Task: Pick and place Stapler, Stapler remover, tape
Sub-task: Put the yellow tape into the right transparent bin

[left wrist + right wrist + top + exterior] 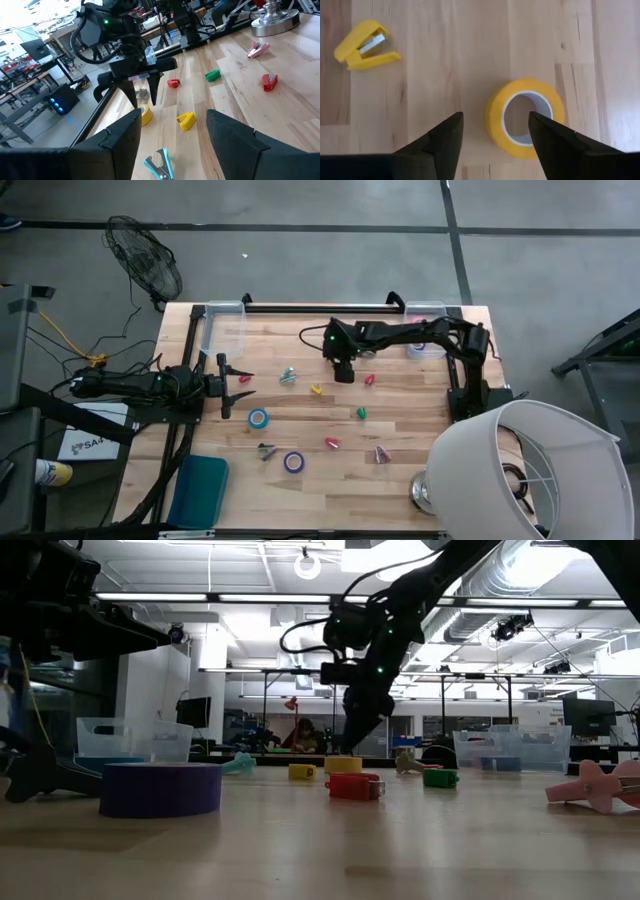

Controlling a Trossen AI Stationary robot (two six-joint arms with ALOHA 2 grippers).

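Observation:
The yellow tape roll point(525, 117) lies flat on the wood, with a yellow stapler point(364, 46) beside it. My right gripper point(495, 137) hangs open just above the roll, pointing down, without touching it; the low view shows it point(355, 730) over the roll point(343, 764). My left gripper point(238, 386) waits open at the table's left side. The blue tape point(258, 418) and purple tape point(293, 462) lie flat toward the near side. Small red point(369, 380) and green point(361, 413) staplers, a teal stapler remover point(288, 375) and a pink one point(380, 453) are scattered across the middle. Pink tape seems to be in the far right clear bin.
Clear bins stand at the far edge, one on the left point(222, 325) and one on the right point(425, 330). A lamp with a white shade point(520, 470) fills the near right corner. A teal tray point(197, 490) lies at the near left. A grey remover point(266, 450) sits near the purple tape.

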